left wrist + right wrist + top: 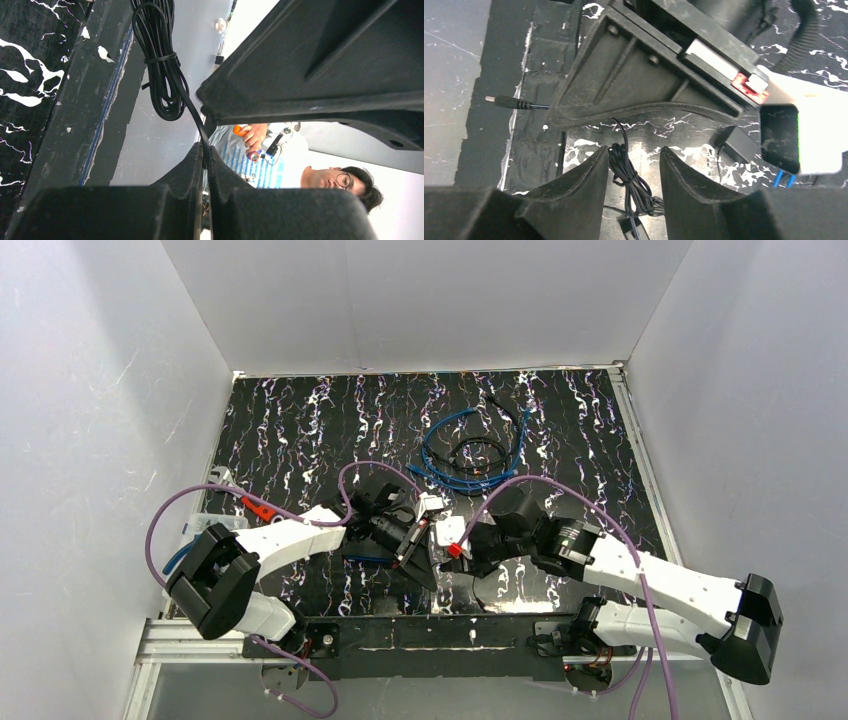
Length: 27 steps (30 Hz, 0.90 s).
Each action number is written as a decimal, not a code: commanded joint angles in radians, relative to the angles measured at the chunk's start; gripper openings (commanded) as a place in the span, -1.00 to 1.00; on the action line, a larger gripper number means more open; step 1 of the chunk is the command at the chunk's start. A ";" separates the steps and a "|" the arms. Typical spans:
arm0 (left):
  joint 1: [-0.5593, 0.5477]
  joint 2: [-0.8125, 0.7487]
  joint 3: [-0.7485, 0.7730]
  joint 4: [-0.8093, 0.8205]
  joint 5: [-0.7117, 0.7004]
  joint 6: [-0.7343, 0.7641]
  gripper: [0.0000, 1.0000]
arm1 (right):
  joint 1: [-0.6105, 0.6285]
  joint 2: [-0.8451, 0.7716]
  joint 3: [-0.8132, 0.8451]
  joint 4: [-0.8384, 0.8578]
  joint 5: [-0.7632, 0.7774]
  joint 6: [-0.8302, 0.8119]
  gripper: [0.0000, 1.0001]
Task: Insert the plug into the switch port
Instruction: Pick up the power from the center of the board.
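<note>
- The small black barrel plug (509,103) is a slim cylinder with a ribbed collar and a bare metal tip. It is the only plug in view.
- The plug's long axis lies level across the right wrist view, tip to the left. It juts past the left gripper (205,159), above the bench's scuffed dark edge.
- The left gripper is clamped shut on the thin black rubbery cable (192,107) just behind the plug.
- The right gripper (633,154) has matte, curved black fingers standing apart. One tied bundle of the cable lies between them, untouched.
- One white smooth-plastic switch box (819,125) with a dark rectangular face sits well apart from the plug, behind the left gripper.
- The glossy black bench (300,430) is veined with white and carries one loose coil of blue cable (450,475).
</note>
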 commanded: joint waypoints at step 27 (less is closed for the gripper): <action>-0.005 -0.009 0.021 -0.061 0.002 0.052 -0.50 | 0.063 0.055 0.017 0.108 0.052 0.036 -0.97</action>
